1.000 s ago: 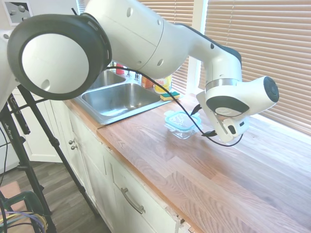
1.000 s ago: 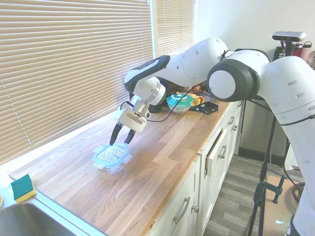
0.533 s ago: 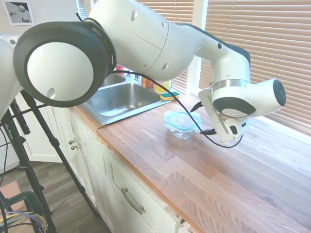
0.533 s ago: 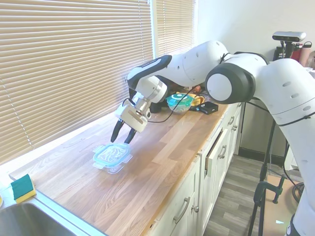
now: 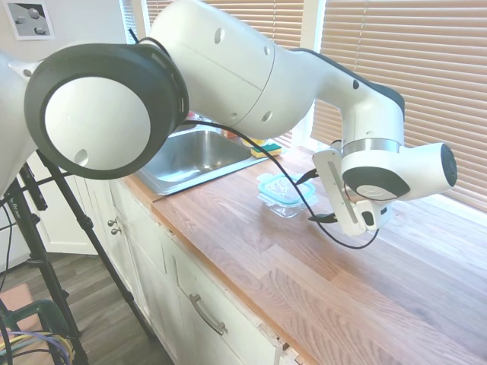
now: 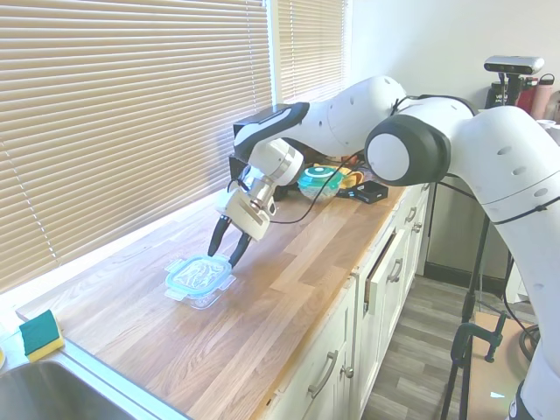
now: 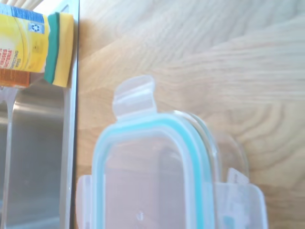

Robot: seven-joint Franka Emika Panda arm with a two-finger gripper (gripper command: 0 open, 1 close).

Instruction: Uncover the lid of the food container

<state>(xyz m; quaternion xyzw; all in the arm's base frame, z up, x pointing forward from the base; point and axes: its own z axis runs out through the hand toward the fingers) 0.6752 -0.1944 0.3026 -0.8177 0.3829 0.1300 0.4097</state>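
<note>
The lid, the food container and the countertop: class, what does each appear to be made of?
The lid: likely plastic, a matte teal rim around a see-through centre. The food container: clear and glossy, probably glass. The countertop: wood or wood-look, visible grain and plank seams.

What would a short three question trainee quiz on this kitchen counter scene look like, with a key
1. True or false: the lid is still sitting on the food container.
2. The gripper is: A) shut on the lid, B) open beside the container, C) over the sink.
3. Fill in: the green and yellow ____ lies near the sink.

Key: 1 true. 2 B; its fingers are spread and hold nothing. 3 sponge.
</note>
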